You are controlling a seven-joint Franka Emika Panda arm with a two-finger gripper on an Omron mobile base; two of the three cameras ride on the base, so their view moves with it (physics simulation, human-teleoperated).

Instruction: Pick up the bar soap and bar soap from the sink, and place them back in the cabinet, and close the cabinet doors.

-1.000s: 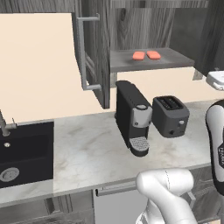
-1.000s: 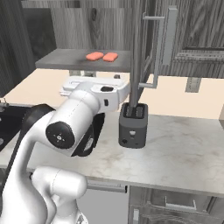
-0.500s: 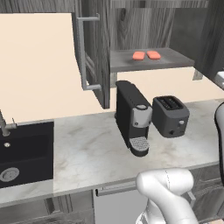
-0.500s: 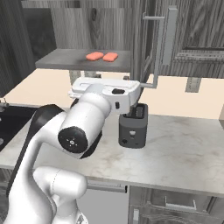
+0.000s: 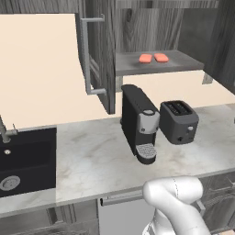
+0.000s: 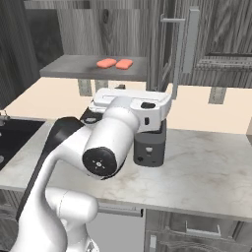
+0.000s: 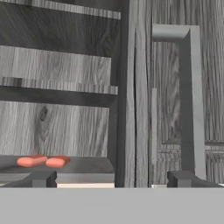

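Moved: arm swings further right, leaving left base view | gripper: fingers spread, holding nothing, facing open right cabinet door | bar soaps: side by side on cabinet shelf

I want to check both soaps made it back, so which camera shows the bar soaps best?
The left base view: both bar soaps lie side by side on the cabinet shelf, seen from above. The right base view shows them similarly and about as large; the hand view shows them low and edge-on.
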